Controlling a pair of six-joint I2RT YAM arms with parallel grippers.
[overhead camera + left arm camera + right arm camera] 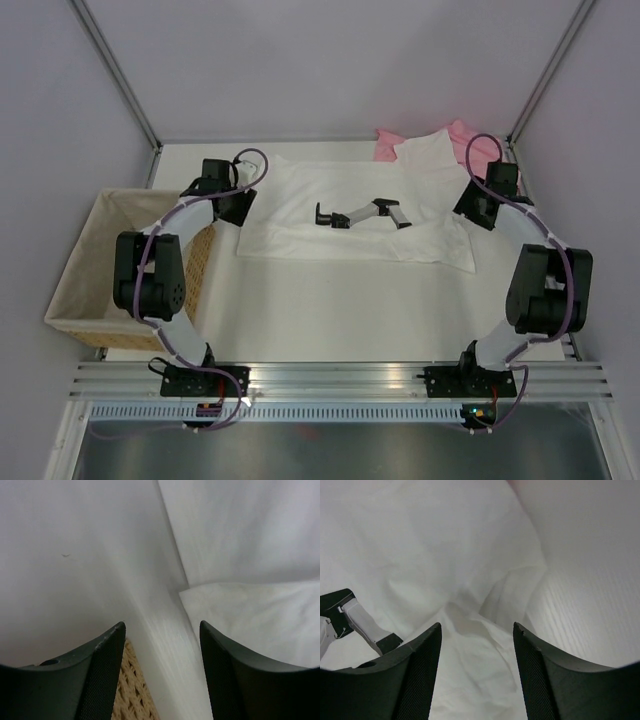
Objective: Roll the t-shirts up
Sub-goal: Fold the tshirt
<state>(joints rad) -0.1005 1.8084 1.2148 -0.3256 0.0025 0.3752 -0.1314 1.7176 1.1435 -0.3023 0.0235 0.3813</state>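
1. The white t-shirt (330,240) lies spread flat across the far half of the table (330,320), with its long side running left to right. In the top view we see creases across its middle.

2. The pink t-shirt (462,132) lies bunched at the far right corner of the table. A fold of white cloth partly covers it. We cannot tell whether that fold belongs to the white t-shirt.

3. A small black-and-white jointed object (360,213) rests on the white t-shirt near its centre. The right wrist view shows it at the left edge of the picture.

4. The left gripper (161,630) sits at the left edge of the white t-shirt. Its fingers (100,670) stand apart with nothing between them. Through the gap we see bare table and a corner of the shirt.

5. The right gripper (477,627) sits over the right end of the white t-shirt. Its fingers stand apart and grip nothing; rumpled white cloth lies below them.

6. A cloth-lined wicker basket (75,300) stands on the table's left end, near the left arm.
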